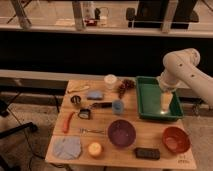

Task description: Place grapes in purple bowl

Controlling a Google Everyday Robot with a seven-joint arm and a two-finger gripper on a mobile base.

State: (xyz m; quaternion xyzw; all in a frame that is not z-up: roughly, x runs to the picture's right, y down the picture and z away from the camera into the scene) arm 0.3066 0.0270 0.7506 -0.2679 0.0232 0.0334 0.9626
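Note:
The grapes (126, 86), a small dark reddish-purple bunch, lie at the back of the wooden table (150, 131), just left of a green tray (150, 100). The purple bowl (121, 133) stands near the table's front middle and looks empty. My gripper (166, 96) hangs from the white arm over the right part of the green tray, to the right of the grapes and behind and to the right of the purple bowl.
An orange-red bowl (176, 139) stands front right and a black flat item (147, 153) at the front edge. A blue cup (117, 106), white cup (110, 81), blue sponge (94, 94), red pepper (67, 121), fork (92, 131), blue cloth (67, 147) and a yellow round item (95, 148) fill the left half.

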